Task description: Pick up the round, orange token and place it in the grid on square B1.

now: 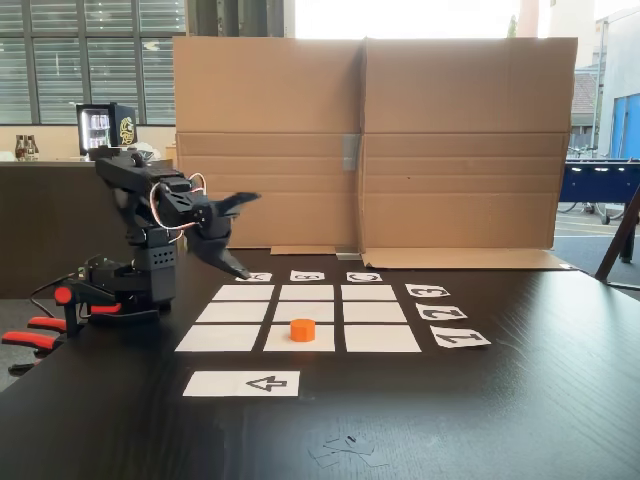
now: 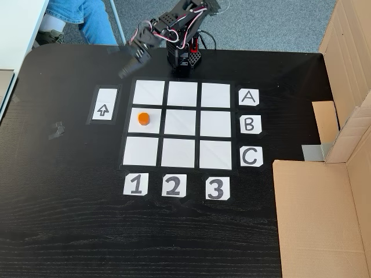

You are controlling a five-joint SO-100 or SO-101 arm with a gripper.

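The orange token (image 1: pixel 303 329) (image 2: pixel 143 119) stands upright on square B1 (image 1: pixel 280 342) (image 2: pixel 153 128), the paper rectangle in the row of label B and the column of label 1. The grid (image 1: pixel 305 293) (image 2: pixel 182 123) of nine white rectangles lies flat on the black table. My gripper (image 1: pixel 243 235) (image 2: pixel 124 61) hangs in the air above the table beside the grid's A1 corner, close to the arm's base. Its jaws stand wide open with nothing between them, well apart from the token.
A white strip with a black arrow (image 1: pixel 243 383) (image 2: pixel 104 108) lies beside the grid. Cardboard walls (image 1: pixel 370 140) (image 2: pixel 316 214) stand behind the letter labels. Orange-handled clamps (image 1: pixel 30 335) hold the arm's base. A person's legs in jeans (image 2: pixel 81 17) are at the table's edge.
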